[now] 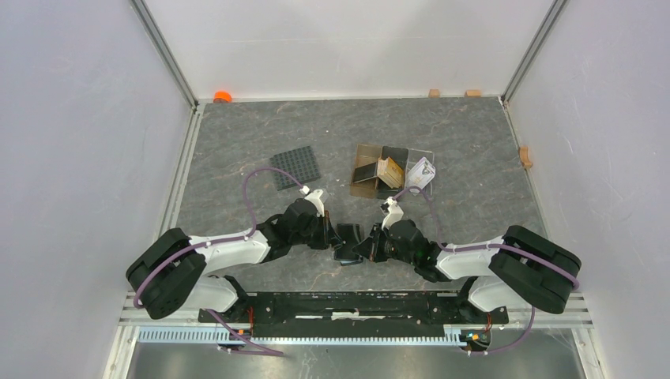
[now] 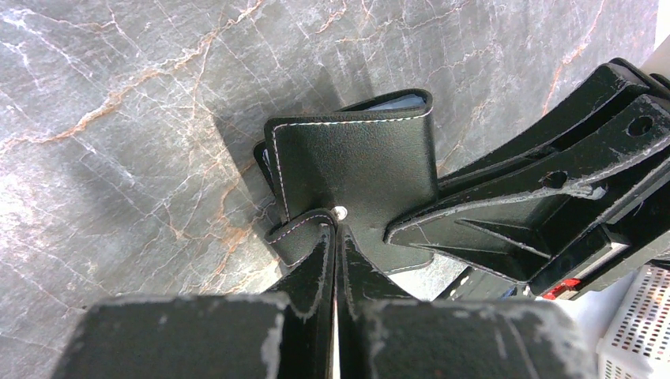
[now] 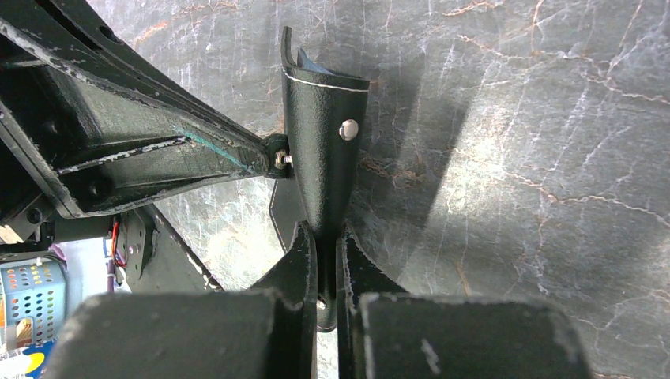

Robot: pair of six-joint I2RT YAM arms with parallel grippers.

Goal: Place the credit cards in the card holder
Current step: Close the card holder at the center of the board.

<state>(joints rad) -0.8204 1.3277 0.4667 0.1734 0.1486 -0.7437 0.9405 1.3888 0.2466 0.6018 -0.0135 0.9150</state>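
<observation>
Nearest to us, low in the top view, our two grippers meet over the middle of the table (image 1: 237, 142). Our left gripper (image 2: 336, 237) has its jaws pinched narrow on the strap-tab edge of the card holder (image 2: 355, 158), right beside a small metal stud (image 2: 340, 212). Our right gripper (image 3: 325, 241) is likewise clamped tight, on the holder's lower edge, and from that wrist we see the holder edge-on.

So the holder sits between the tools, touching both: at 3 o'clock from the left gripper and at 9 o'clock from the right. It looks folded nearly closed. Only a sliver of pale blue lining shows at its far rim, which faces 12 o'clock in both wrist views. From above we can tell its long axis, which runs from 12 to 6 o'clock, since the fingers leave most of it in sight.

Further out, at about 1 o'clock from the holder and well apart from it, lie the credit cards (image 1: 389, 170). Tan-orange ones stand in the brown compartment box (image 1: 365, 151), and a whitish printed card (image 1: 421, 171) lies in the clear tray (image 1: 417, 154) just beside the box at 3 o'clock.

Our right arm is the nearer to them. We judge that the coming move turns on this gap: one gripper must let go and reach toward 1 o'clock, while the other presents the holder's mouth that way. With both grippers occupied, no card can be fetched.
</observation>
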